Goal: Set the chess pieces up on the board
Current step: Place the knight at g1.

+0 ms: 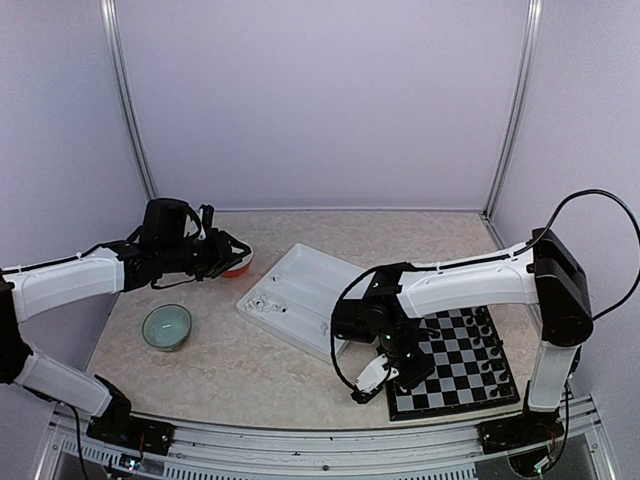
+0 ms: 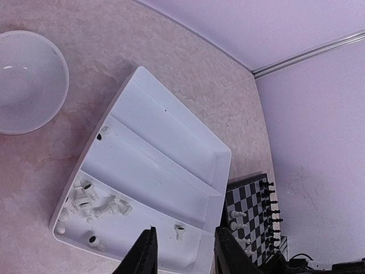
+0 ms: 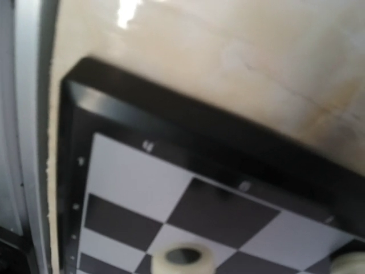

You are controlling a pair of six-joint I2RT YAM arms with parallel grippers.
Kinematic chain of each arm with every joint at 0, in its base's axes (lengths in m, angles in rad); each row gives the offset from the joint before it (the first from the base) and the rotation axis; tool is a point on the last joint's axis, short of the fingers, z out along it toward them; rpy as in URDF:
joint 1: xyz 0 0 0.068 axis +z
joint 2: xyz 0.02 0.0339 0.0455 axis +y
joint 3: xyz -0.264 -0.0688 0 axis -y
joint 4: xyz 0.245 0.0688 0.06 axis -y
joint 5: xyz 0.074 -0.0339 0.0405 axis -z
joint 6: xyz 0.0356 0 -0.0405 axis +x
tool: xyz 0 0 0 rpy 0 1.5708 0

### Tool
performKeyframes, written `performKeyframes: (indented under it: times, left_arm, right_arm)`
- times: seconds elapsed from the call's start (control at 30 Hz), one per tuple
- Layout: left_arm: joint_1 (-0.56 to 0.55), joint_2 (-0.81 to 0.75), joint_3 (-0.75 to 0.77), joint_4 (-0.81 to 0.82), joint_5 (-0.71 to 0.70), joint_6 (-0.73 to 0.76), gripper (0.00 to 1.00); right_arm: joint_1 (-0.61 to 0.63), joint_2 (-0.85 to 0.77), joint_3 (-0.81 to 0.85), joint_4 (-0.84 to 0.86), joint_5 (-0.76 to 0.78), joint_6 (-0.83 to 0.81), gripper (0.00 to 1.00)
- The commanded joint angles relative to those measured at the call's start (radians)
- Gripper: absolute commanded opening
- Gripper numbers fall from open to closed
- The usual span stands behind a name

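The board [image 1: 455, 362] lies at the near right, with black chess pieces [image 1: 490, 350] lined along its right edge. It also shows in the left wrist view [image 2: 251, 208], with a few white pieces [image 2: 236, 220] on its left side. Several white pieces [image 2: 85, 200] lie in the tray's end compartment, and one [image 2: 179, 231] lies apart. My left gripper [image 2: 188, 254] is open and empty, high above the orange bowl. My right gripper [image 1: 400, 372] hovers low over the board's near left corner [image 3: 74, 91]. A white piece [image 3: 182, 260] shows just below it. Its fingers are out of view.
A white divided tray [image 1: 310, 275] lies at an angle in the middle, close to the board's left edge. A green bowl [image 1: 166, 326] sits at the left. An orange bowl [image 1: 240, 262] sits under my left gripper [image 1: 225, 255]; a pale bowl [image 2: 23, 83] shows in the left wrist view.
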State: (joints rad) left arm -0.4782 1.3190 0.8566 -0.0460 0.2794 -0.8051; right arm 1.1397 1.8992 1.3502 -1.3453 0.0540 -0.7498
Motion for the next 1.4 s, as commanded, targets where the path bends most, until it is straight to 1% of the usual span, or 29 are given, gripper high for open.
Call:
performKeyframes:
  times: [0.0,0.07,0.17,0.27,0.43,0.53,0.93,1.07,1.17,1.27,1.37]
  left_arm:
    - [0.001,-0.020,-0.016,0.000,-0.006,0.019,0.35]
    - [0.001,-0.020,-0.020,0.004,-0.005,0.020,0.35]
    - [0.001,-0.018,-0.026,0.014,-0.001,0.018,0.35]
    - [0.001,-0.013,-0.028,0.016,0.001,0.022,0.35]
    - [0.001,-0.006,-0.031,0.023,0.011,0.021,0.35]
    - [0.001,-0.007,-0.037,0.030,0.013,0.017,0.35]
    - [0.001,-0.019,-0.058,0.035,0.021,0.014,0.35]
    - [0.001,-0.027,-0.055,0.025,0.013,0.019,0.35]
    - [0.001,-0.032,-0.050,0.008,0.007,0.031,0.35]
    - [0.000,-0.035,-0.037,-0.014,0.005,0.042,0.35]
    - [-0.006,-0.044,-0.024,-0.020,-0.008,0.046,0.36]
  right_arm:
    - [0.017,0.028,0.017,-0.003,0.026,0.021,0.00]
    - [0.018,0.032,0.017,-0.004,0.026,0.023,0.00]
    - [0.020,0.034,0.013,-0.003,0.029,0.026,0.07]
    - [0.020,0.032,0.015,-0.001,0.033,0.026,0.10]
    - [0.022,0.034,0.015,-0.003,0.024,0.025,0.11]
    - [0.023,0.035,0.018,-0.004,0.023,0.025,0.16]
    - [0.029,0.037,0.033,0.000,0.017,0.023,0.22]
    - [0.029,0.023,0.034,-0.003,0.016,0.010,0.26]
    - [0.030,0.001,0.033,-0.003,-0.010,0.000,0.28]
    - [0.021,-0.045,0.033,-0.003,-0.067,-0.019,0.29]
    - [-0.014,-0.101,0.049,0.011,-0.148,-0.039,0.32]
